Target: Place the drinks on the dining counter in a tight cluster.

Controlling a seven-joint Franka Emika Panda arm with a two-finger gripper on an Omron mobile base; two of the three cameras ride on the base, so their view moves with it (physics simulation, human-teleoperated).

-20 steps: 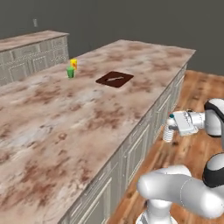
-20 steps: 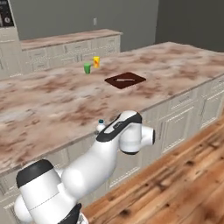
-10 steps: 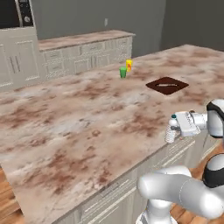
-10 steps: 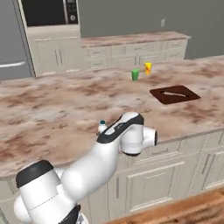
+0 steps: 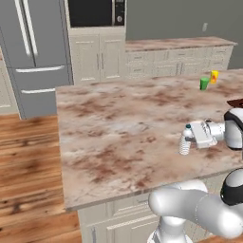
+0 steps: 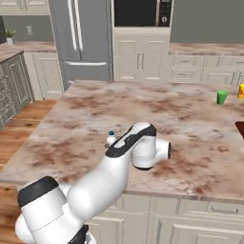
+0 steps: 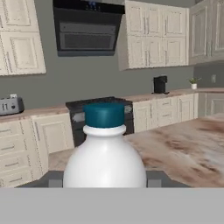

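Base has swung round, fridge [image 5: 33, 52] now in sight; gripper [image 5: 190, 140] still clamped on water bottle [image 5: 184, 144] held over dining counter [image 5: 118, 118]; drop-off prob. next; no cluster yet

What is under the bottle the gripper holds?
The water bottle in the gripper hangs over the dining counter, with bare marbled stone below it. Whether its base touches the stone cannot be told; in the right base view the arm covers most of it.
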